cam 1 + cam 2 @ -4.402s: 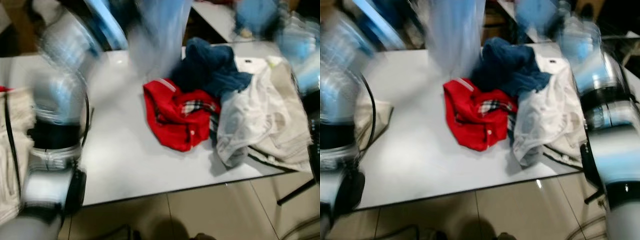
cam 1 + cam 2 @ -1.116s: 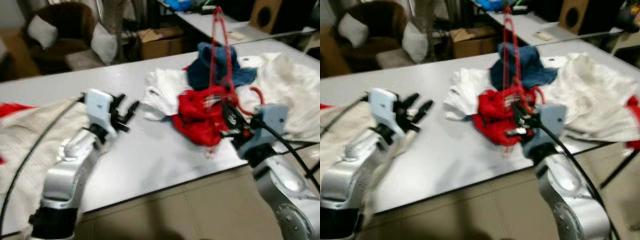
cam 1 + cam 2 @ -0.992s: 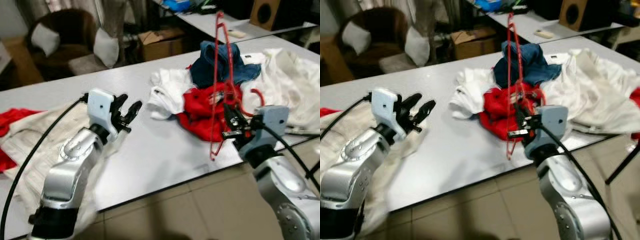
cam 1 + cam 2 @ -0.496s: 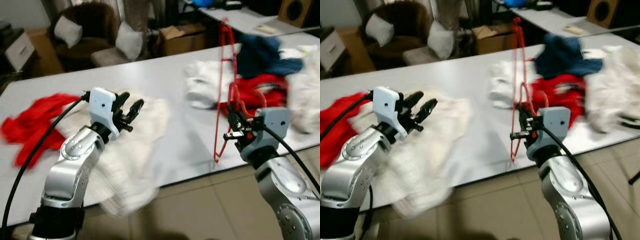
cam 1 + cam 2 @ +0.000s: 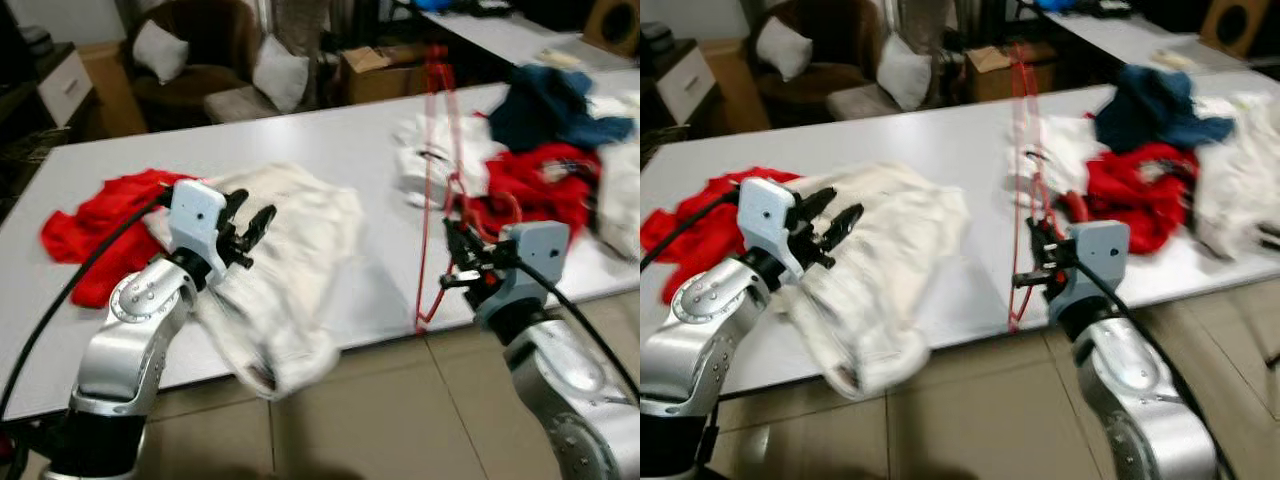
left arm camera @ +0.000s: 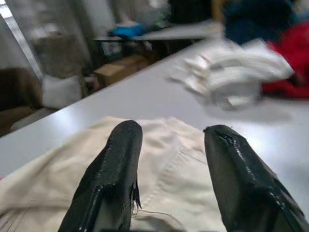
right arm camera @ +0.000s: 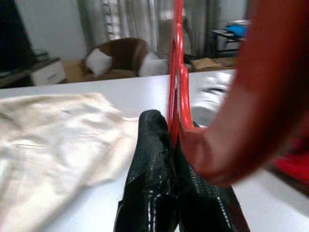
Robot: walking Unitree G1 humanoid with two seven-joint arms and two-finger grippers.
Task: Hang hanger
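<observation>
A red wire hanger (image 5: 432, 190) stands upright over the table's front edge, and my right gripper (image 5: 458, 262) is shut on its lower part. In the right wrist view the black fingers (image 7: 153, 145) pinch the red hanger (image 7: 175, 72) between them. My left gripper (image 5: 250, 226) is open and hovers just above a cream garment (image 5: 300, 250) that spills over the table's front edge. The left wrist view has the two spread fingers (image 6: 116, 169) over that cream garment (image 6: 169, 193), with nothing between them.
On the white table (image 5: 330, 140) lie a red cloth (image 5: 95, 215) at the left, then a white cloth (image 5: 425, 160), a red garment (image 5: 545, 180) and a blue garment (image 5: 545, 100) at the right. Beyond the table stand an armchair (image 5: 190, 60) and a cardboard box (image 5: 385, 70). Tiled floor (image 5: 380, 420) lies in front.
The whole picture has shifted, so the camera moved: the table's things now sit differently in view. Both arms have come down, and the right gripper still holds the hanger upright.
</observation>
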